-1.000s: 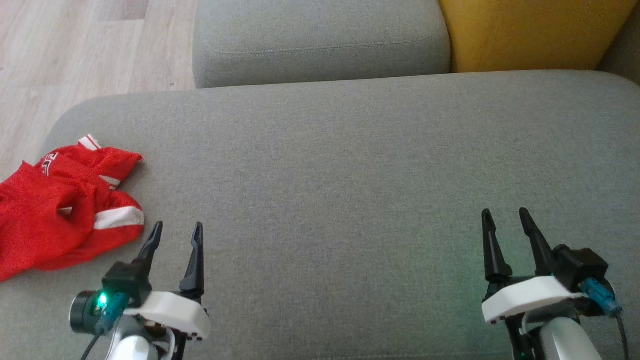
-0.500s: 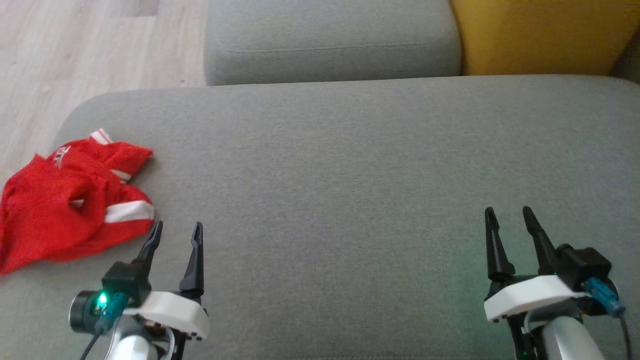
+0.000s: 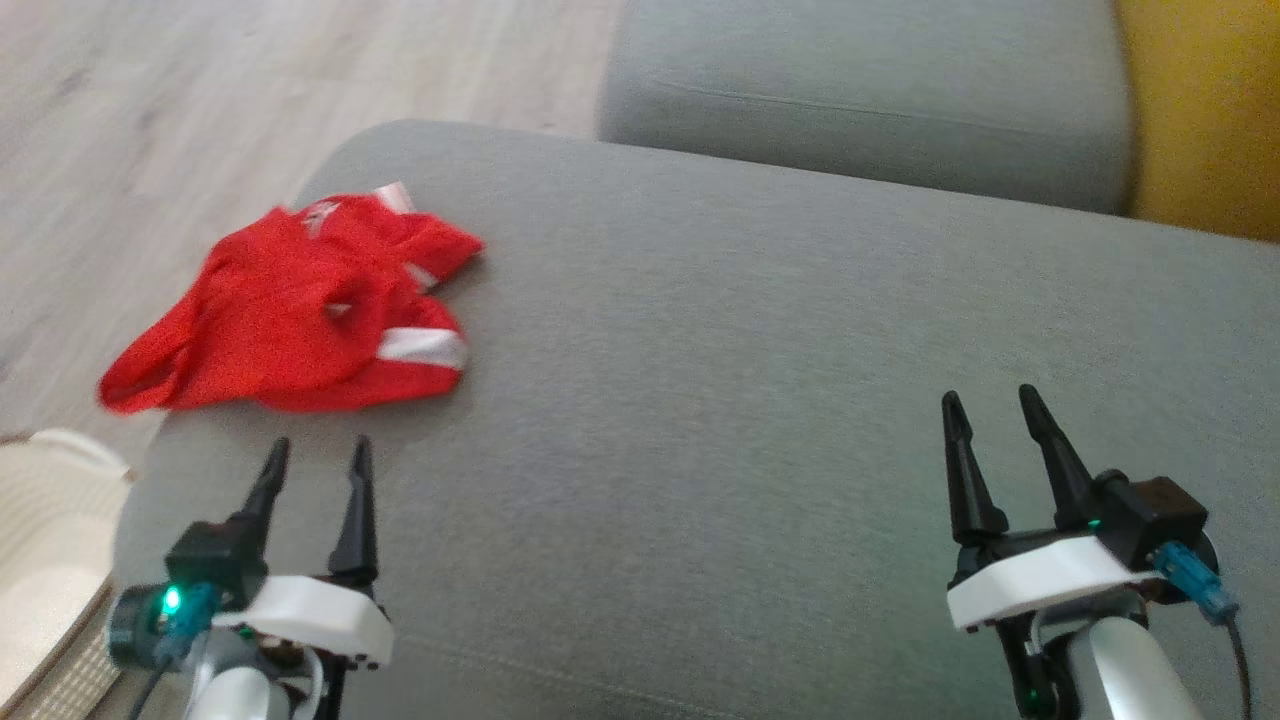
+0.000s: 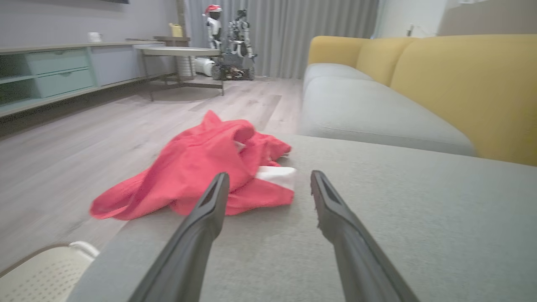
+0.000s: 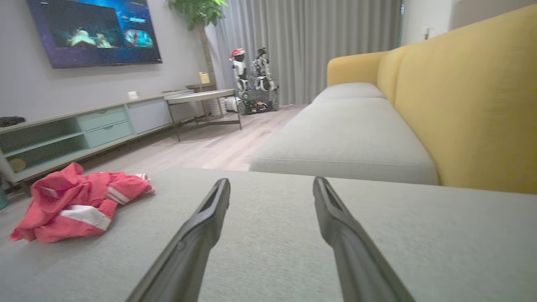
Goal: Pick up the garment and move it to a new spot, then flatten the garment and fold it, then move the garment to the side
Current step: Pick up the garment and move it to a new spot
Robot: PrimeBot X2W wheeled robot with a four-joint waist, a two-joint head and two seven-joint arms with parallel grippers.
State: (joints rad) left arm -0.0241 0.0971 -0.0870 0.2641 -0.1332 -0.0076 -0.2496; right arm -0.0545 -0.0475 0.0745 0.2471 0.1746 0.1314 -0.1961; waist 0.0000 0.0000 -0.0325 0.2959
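Garment (image 3: 300, 310) first: it is a red crumpled heap with white bands on the grey seat (image 3: 700, 400), just ahead of your left gripper (image 3: 320, 445) and a little to its outer side, not touching it. Nearest to you, both grippers hover low over the seat with jaws spread wide and nothing in them. The right gripper (image 3: 988, 397) is well apart from the cloth, far off to the left one's inner side. A pale basket (image 3: 50, 520) sits beside the left wrist, cut off by the frame. I judge that the pickup is the step in hand and that the left arm is the one for it. Carry that gripper forward and down onto the thick fold by the white band straight ahead of its fingers. Close over a bunched ridge, not a single thin layer, so the cloth won't slip as you lift. Keep the fingertips from digging into the cushion, and raise the heap until its trailing part clears the seat edge before you carry it toward the open middle. Farther out, the heap's outer end seems to reach past the seat's rounded corner over the floor (image 3: 150, 120), and you can't tell how much droops there. The folds hide the sleeves, collar and any opening, so what kind of garment it is remains unclear, and the head view is blurred.
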